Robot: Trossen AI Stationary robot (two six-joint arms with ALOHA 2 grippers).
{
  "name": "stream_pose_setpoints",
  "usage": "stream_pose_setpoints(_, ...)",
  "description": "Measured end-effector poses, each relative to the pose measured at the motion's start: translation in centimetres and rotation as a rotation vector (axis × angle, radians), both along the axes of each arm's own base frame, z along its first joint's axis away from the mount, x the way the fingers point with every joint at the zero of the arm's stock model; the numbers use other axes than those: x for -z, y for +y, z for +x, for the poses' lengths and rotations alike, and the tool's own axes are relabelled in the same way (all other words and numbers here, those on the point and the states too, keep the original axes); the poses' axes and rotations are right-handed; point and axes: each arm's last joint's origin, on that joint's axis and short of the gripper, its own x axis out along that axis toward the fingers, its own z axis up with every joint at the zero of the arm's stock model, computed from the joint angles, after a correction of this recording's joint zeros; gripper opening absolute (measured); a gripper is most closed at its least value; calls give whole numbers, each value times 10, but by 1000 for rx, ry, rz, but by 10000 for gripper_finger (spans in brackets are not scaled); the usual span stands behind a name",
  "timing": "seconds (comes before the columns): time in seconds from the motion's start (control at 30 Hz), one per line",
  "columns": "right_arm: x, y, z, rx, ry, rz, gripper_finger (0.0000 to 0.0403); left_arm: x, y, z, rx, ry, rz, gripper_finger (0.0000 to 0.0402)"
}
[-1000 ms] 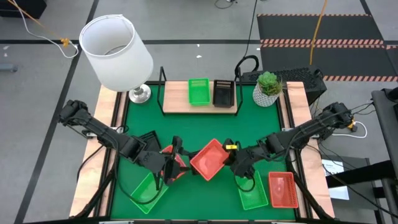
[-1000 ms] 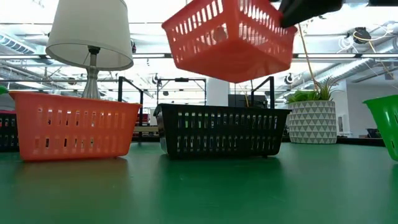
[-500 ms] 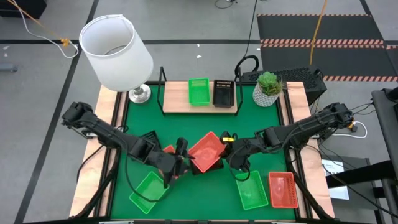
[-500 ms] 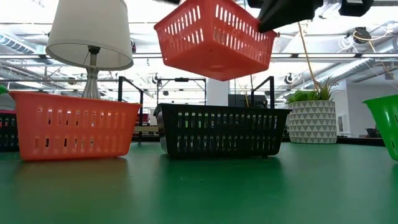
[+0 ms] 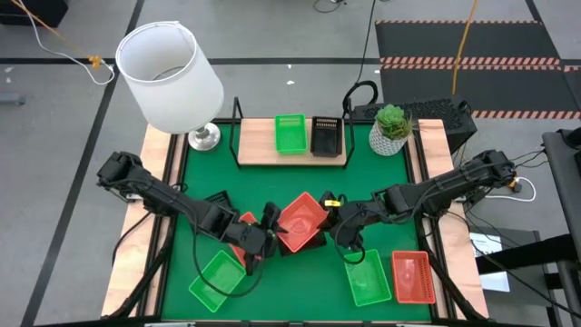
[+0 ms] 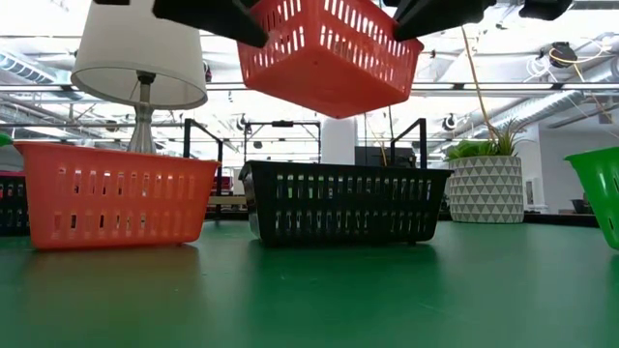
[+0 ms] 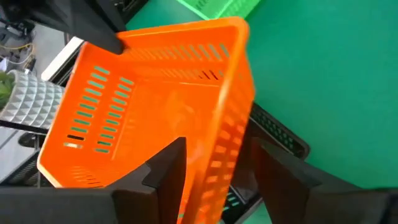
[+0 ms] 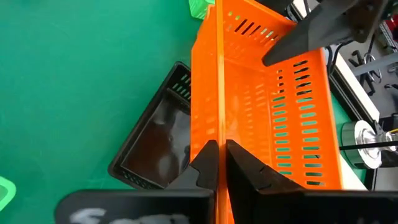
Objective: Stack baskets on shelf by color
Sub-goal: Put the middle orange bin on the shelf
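while the red basket (image 5: 300,221) hangs tilted in the air above the green mat (image 5: 272,182), both arms meet at it near the middle of the table. the right gripper (image 8: 217,163) is clamped on one rim of this basket, its two fingers pressed together over the thin edge. the left gripper (image 7: 214,171) has its fingers spread either side of the opposite wall, one inside and one outside, not squeezed onto it. in the low view the basket floats above a black basket (image 6: 343,203) resting on the mat, and a second red basket (image 6: 111,193) stands off to one side of that.

counting from above: two baskets sit side by side on the wooden shelf (image 5: 254,141) at the far edge, one green (image 5: 290,133) and one black (image 5: 327,135). on the mat lie two more green baskets, one by the left arm (image 5: 218,278) and one by the right arm (image 5: 368,278), with a third red basket (image 5: 412,276) just beside the latter. another black basket (image 5: 218,202) shows partly under the left arm. that makes three green, three red and three black.

one white lamp (image 5: 171,77) and one potted plant (image 5: 391,129) stand at the far corners.
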Motion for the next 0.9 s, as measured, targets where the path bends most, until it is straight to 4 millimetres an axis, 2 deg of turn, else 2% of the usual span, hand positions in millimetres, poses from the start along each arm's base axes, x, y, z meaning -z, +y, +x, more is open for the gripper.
stream_pose_setpoints(0.1, 0, 0, 0, 0, 0, 0, 9, 0, 0, 0, 9, 2, 14, 145)
stream_pose_setpoints(0.37, -1, 0, 1, 9, -14, 2, 13, 3, 1, -3, 25, 45, 32, 15)
stream_pose_setpoints(0.47, -4, 0, 3, 59, -48, 44, 35, 3, 2, -4, 24, 55, 37, 11)
stream_pose_setpoints(0.57, -6, 1, 4, 91, -68, 72, 71, 2, 3, -5, 5, 57, 47, 14)
stream_pose_setpoints(0.67, -7, 1, 4, 204, -89, 96, 112, 1, 8, -10, -27, 80, 68, 5)
stream_pose_setpoints(0.77, -8, 3, 2, 328, -122, 89, 150, -4, 17, -13, -95, 86, 54, 8)
stream_pose_setpoints(0.9, -14, 8, -4, 402, -170, 81, 186, -15, 34, -21, -200, 84, 35, 4)
